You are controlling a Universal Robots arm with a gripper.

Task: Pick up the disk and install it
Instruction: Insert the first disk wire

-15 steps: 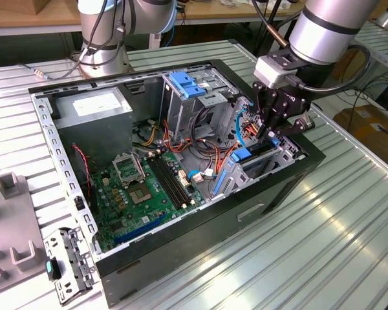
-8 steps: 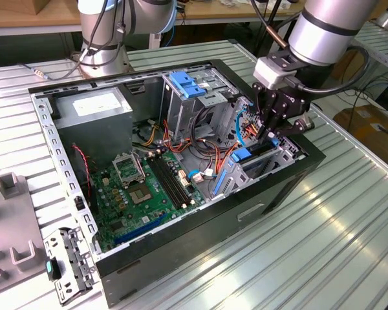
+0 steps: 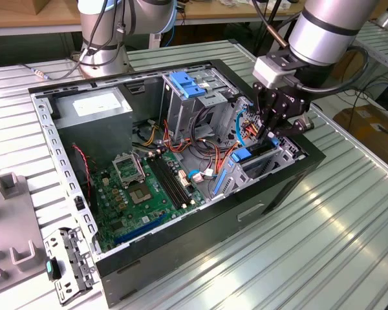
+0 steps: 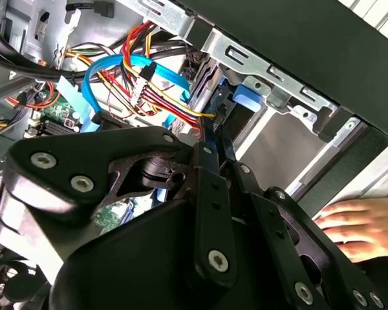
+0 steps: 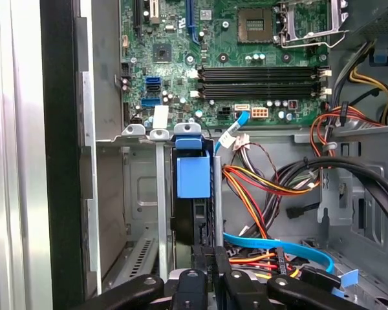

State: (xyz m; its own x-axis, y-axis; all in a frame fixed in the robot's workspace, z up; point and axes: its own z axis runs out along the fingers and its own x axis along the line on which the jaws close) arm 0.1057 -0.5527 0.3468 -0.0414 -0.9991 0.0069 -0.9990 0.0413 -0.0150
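Gripper (image 5: 213,274), jaws pinching the upright disk (image 5: 193,194) by its edge, long axis vertical, directly above the drive bay (image 5: 139,194) slot.

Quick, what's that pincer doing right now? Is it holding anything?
Pincer: closed on the disk, which stands on edge in the metal drive bay of the computer case.
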